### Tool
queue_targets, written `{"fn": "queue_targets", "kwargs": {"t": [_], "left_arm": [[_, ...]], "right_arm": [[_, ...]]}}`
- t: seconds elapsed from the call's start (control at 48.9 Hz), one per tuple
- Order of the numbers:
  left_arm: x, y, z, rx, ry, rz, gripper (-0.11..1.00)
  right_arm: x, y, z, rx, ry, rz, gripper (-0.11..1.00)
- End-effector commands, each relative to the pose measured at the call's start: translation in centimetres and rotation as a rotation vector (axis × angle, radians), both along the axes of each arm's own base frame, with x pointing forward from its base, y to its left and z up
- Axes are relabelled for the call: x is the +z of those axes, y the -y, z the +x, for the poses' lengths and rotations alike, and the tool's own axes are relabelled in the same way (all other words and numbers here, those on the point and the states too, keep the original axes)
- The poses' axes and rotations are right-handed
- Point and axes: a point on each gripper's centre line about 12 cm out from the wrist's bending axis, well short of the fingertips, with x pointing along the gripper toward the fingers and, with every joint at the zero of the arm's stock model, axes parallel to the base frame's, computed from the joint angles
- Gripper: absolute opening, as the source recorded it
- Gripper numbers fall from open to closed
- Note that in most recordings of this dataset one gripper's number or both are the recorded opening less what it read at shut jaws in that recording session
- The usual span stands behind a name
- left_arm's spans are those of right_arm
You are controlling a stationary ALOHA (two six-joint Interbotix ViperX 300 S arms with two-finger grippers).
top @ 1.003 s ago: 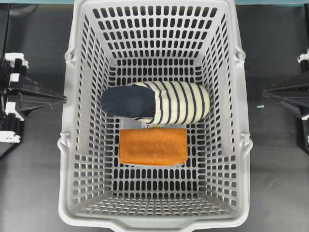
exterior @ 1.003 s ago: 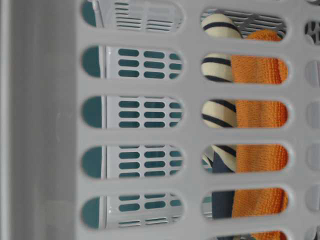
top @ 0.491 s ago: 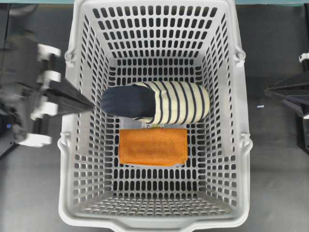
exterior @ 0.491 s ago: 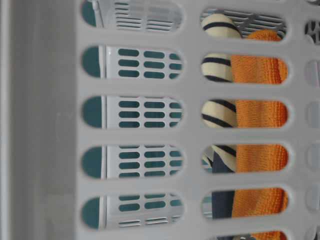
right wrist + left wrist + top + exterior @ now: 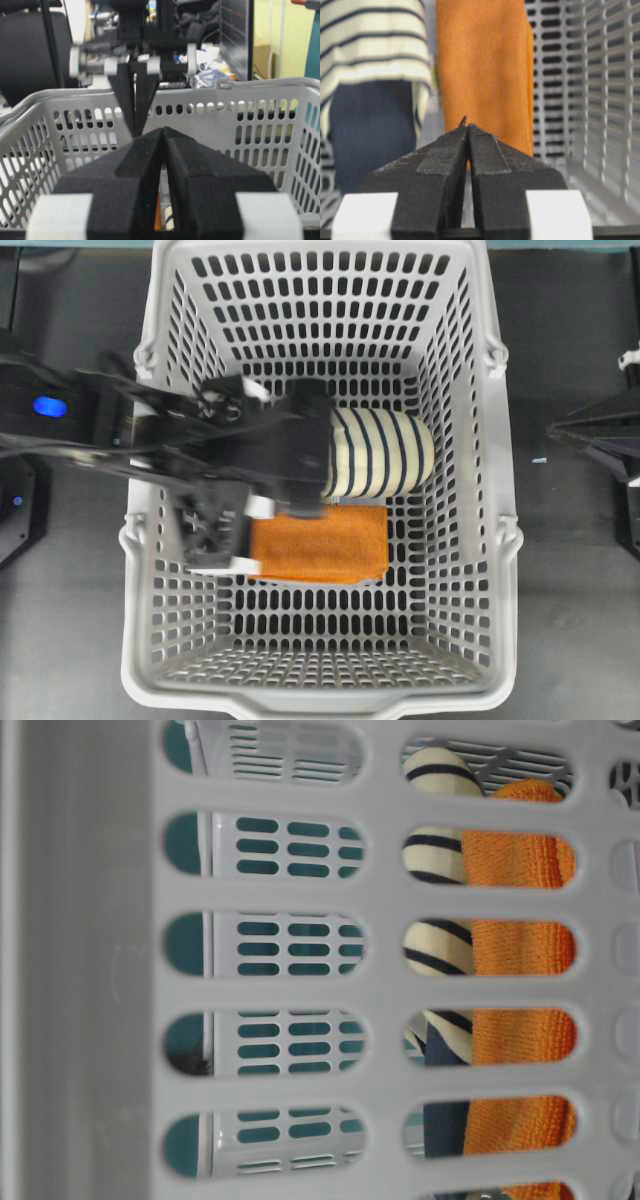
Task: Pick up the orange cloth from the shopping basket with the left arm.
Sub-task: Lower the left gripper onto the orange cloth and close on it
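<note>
Orange cloth lies flat on the floor of the basket, long axis running left-right in the overhead view, parallel to the slipper and just beside it on the near side. From the left wrist cam the cloth runs lengthwise away from the lens, slipper alongside it on the left. Cloth is a neat folded rectangle, bright orange w/ a fine terry nap, edges straight, a pale layer just peeking out under its near edge. Through the side slots at table level it shows as an orange band next to the cream-and-navy stripes.

Left arm reaches in over the basket's left wall, blurred, its bulk covering the navy end of the slipper and the cloth's left edge. Left gripper: fingertips pressed together, nothing between them, tips above the cloth's near end and not gripping it.

Right gripper sits outside the basket on the right, fingers closed tip to tip, empty, pointing at the basket wall.
</note>
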Motion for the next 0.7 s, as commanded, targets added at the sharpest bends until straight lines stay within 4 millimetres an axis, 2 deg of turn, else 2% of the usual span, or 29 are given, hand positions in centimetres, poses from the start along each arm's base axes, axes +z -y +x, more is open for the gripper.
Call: {"fn": "queue_targets", "kwargs": {"t": [0.0, 0.123, 0.225, 0.286, 0.348, 0.532, 0.614, 0.675], "left_arm": [[-0.1, 0.3, 1.4, -0.002, -0.001, 0.0, 0.0], [-2.1, 1.0, 2.3, -0.016, -0.047, 0.007, 0.0], [-3.0, 1.5, 2.7, -0.026, -0.061, 0.008, 0.01], [-3.5, 1.9, 3.0, -0.031, -0.064, 0.005, 0.06], [-3.8, 2.1, 3.3, -0.032, -0.062, 0.004, 0.2], [-6.4, 2.6, 3.7, -0.021, -0.12, -0.001, 0.75], [-7.5, 2.7, 4.2, -0.018, -0.128, -0.004, 0.89], [-8.2, 2.8, 4.5, -0.019, -0.117, -0.006, 0.91]], "right_arm": [[0.2, 0.0, 0.1, 0.003, 0.006, 0.011, -0.01], [0.2, -0.1, 0.1, 0.006, 0.005, 0.02, -0.01], [0.2, -0.1, 0.0, 0.006, 0.006, 0.02, -0.01], [0.1, -0.1, 0.1, 0.006, 0.003, 0.021, -0.01], [0.1, -0.1, 0.0, 0.006, 0.005, 0.021, -0.01], [0.0, -0.1, 0.0, 0.006, 0.002, 0.023, -0.01], [0.0, -0.1, 0.0, 0.007, 0.002, 0.023, -0.01], [-0.1, -0.1, 0.0, 0.007, -0.002, 0.023, -0.01]]}}
